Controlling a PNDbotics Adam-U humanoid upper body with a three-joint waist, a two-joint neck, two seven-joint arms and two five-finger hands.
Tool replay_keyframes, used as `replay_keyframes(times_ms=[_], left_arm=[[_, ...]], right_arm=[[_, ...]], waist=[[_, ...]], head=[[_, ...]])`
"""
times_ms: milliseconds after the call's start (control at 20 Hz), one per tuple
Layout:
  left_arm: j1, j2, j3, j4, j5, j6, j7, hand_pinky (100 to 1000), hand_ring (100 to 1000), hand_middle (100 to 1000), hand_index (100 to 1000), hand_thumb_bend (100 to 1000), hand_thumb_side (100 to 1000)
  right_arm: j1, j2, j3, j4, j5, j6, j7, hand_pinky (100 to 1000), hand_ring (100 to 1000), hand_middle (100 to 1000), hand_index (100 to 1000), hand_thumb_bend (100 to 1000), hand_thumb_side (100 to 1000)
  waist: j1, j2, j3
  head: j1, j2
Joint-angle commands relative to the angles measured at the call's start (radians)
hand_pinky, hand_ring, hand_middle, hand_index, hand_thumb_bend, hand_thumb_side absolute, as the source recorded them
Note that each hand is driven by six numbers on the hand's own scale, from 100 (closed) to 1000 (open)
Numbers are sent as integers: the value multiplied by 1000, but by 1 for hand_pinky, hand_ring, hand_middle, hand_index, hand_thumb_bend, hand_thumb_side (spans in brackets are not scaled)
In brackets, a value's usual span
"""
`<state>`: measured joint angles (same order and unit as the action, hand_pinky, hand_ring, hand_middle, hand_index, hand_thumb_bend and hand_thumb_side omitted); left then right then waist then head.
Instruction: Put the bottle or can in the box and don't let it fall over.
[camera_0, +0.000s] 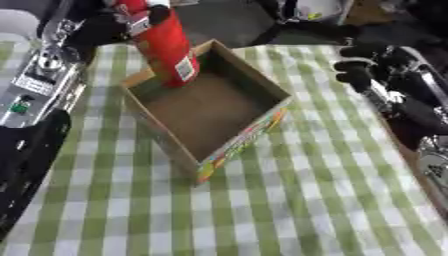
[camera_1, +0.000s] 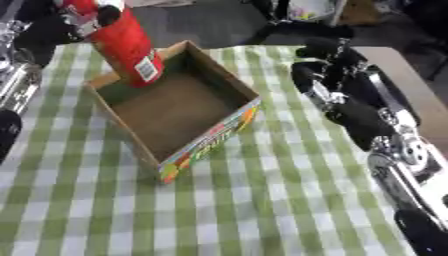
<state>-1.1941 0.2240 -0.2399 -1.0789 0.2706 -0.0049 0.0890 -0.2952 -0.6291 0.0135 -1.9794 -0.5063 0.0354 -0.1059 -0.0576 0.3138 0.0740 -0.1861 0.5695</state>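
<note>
Your left hand (camera_0: 131, 17) has its fingers wrapped around the top of the red can (camera_0: 168, 50), and the can is at the cardboard box (camera_0: 254, 134). What matters now is the can's long axis: it leans, with the top tipped toward the far left, outside the box rim, and the base further in over the box floor. The base is not flat on the floor, but from these views you cannot tell whether one edge rests on it or the base is still in the air. So before you let go, I would judge that you need to bring the top over the base until the can is straight, lower it to the box floor if it is not there yet, then ease the fingers off upward. Your right hand (camera_1: 325, 62) is well apart from the box, over the checked tablecloth (camera_0: 289, 200) on the right side, with dark fingers curled and holding nothing; it is much farther from the can than the left.
</note>
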Motion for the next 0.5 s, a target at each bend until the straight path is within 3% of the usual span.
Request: replay_keyframes(times_ms=[50, 100, 150, 200, 250, 350, 500], left_arm=[[-17, -9, 2, 6, -7, -21, -8, 282, 347, 280, 354, 213, 100], [-14, -11, -3, 8, -14, -28, -19, 371, 452, 372, 441, 353, 100], [-12, -12, -8, 10, -24, -35, -31, 371, 452, 372, 441, 353, 100], [-9, -10, -18, 9, -36, -45, -44, 627, 775, 637, 702, 679, 100], [-6, -7, -31, 9, -50, -54, -59, 778, 920, 776, 818, 774, 181], [-4, 10, -52, 17, -81, -70, -90, 849, 1000, 858, 875, 805, 280], [0, 17, -45, 42, -130, -81, -139, 849, 1000, 877, 880, 811, 289]], right_arm=[[-15, -14, -3, -21, -8, 1, 4, 824, 781, 759, 818, 393, 272], [-16, -13, -2, -21, -9, 2, 5, 824, 781, 759, 818, 393, 272], [-17, -12, -2, -21, -9, 2, 6, 824, 781, 759, 818, 393, 272], [-17, -11, -1, -21, -10, 3, 6, 824, 781, 759, 818, 392, 273], [-17, -11, 0, -21, -10, 4, 7, 824, 781, 759, 818, 392, 273], [-17, -10, 0, -21, -10, 4, 7, 824, 781, 759, 819, 391, 274], [-15, -8, 0, -21, -11, 5, 7, 824, 781, 759, 819, 390, 274]], waist=[[1, -18, -4], [1, -18, -5], [1, -18, -6], [2, -18, -6], [2, -18, -6], [4, -18, -7], [4, -18, -7]], head=[[1, -15], [1, -16], [1, -17], [0, -17], [-1, -17], [-1, -16], [1, -16]])
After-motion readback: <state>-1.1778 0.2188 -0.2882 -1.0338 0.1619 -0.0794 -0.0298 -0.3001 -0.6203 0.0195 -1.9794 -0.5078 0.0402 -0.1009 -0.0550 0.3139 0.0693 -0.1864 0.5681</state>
